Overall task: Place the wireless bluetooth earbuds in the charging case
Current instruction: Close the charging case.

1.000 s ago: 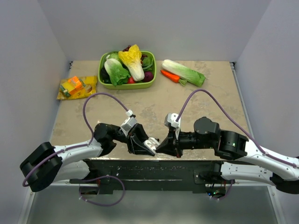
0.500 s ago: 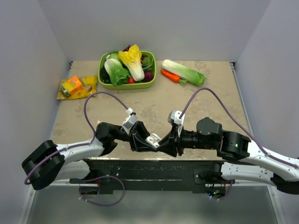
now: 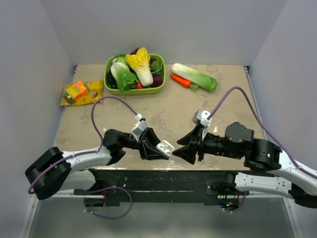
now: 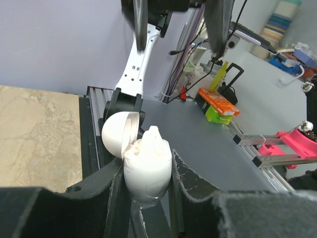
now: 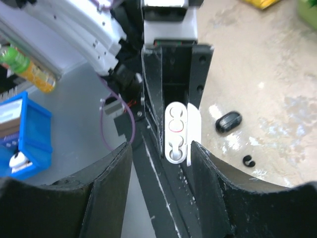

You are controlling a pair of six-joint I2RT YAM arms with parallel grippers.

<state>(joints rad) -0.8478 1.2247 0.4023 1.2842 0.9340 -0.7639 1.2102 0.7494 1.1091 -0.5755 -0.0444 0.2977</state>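
Left gripper point(image 3: 159, 148): we record it clamped on the white charging case point(image 4: 147, 166), held at the near edge of the table point(image 3: 223, 99), its lid point(image 4: 119, 134) swung open.

Right gripper point(image 3: 182, 148): fingers spread apart and empty, tips facing the case, just short of it.

Black oval object: lies on the table. A smaller black piece point(image 5: 247, 160) lies near it; we cannot tell whether it is an earbud.

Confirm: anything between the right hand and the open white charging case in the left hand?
Nothing visible. The white egg-shaped charging case sits clamped in the left hand, lid swung aside, sockets facing the open right hand across a clear gap.
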